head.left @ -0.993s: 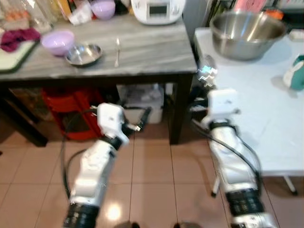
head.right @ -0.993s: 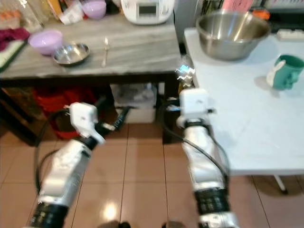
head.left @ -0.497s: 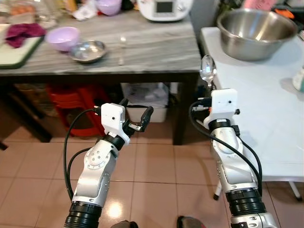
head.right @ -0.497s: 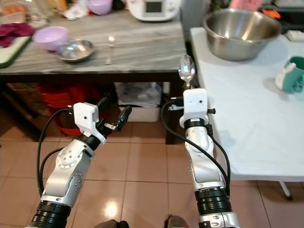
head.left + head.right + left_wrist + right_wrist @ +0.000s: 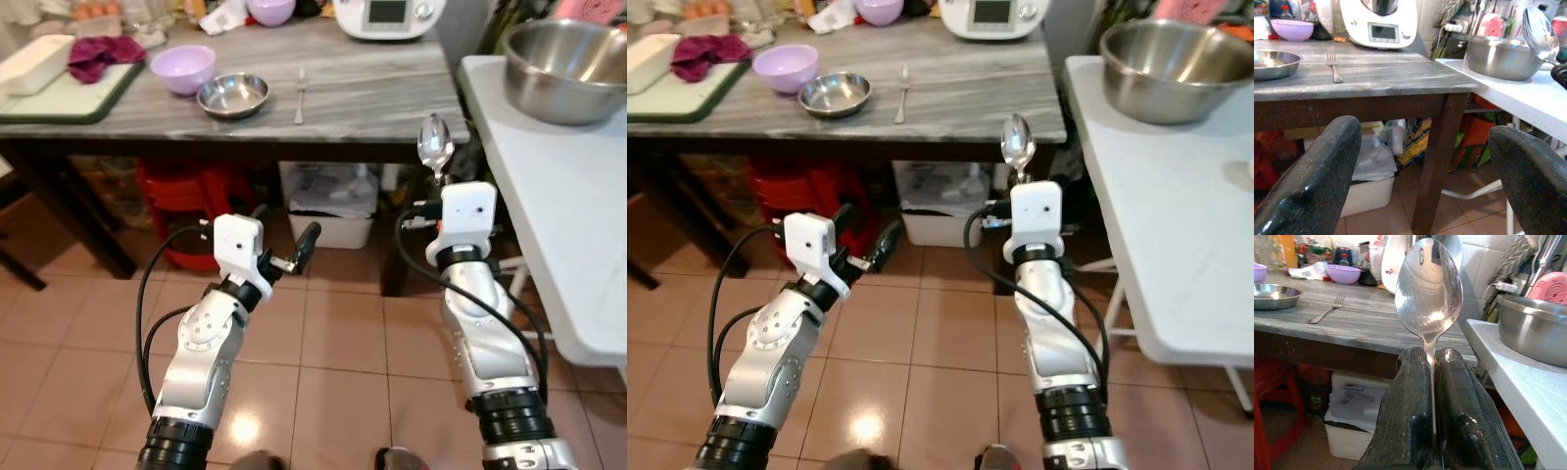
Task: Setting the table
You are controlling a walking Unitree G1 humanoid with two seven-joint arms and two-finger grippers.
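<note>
- The view is swung left since a second ago; the grey desk now lies ahead, upper centre.
- The spoon is kept pinched upright by the right pincer; the left pincer is spread wide, unladen.

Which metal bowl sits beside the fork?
The small shallow metal bowl on the grey table, left of the fork; the big one sits on the white table.

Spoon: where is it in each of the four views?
Left eye: spoon, bowl up, above the right end effector, at the grey table's corner.
Right eye, same spot.
Left wrist, at the edge, before the steel bowl.
Right wrist, clamped between the fingers.
Shared landmark: fork on the grey table.
</note>
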